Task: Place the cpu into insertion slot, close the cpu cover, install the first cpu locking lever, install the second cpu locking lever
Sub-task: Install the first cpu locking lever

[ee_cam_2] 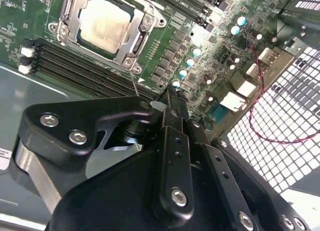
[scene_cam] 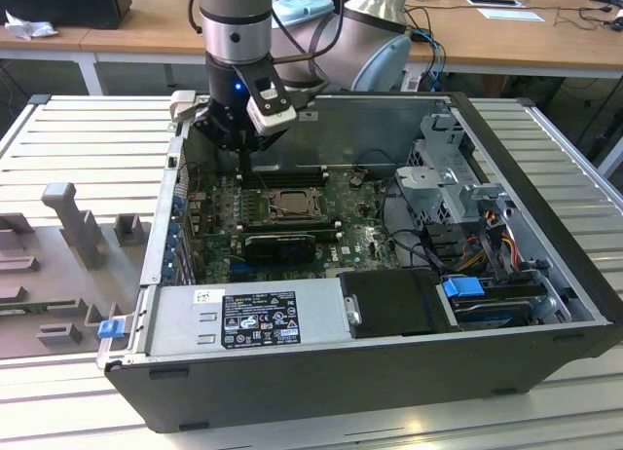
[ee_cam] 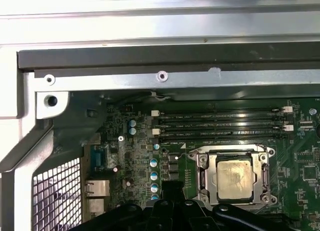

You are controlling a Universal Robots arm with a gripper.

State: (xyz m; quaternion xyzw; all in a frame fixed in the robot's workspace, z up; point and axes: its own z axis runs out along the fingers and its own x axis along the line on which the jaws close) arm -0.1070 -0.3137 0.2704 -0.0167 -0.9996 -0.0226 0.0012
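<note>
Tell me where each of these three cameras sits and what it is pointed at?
Exterior view: off the arm, looking down into the open computer case; the arm and gripper show at the exterior view's left.
Second wrist view: on the arm, looking past the gripper at the cpu.
First wrist view: on the arm, facing the motherboard; the gripper's dark body shows.
Shared: both wrist views show the cpu.

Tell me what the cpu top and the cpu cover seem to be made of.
The cpu top looks like dull metal, pale grey-tan and smudged. The cpu cover is probably thin stamped steel: bright silver, glinting along its edges.
</note>
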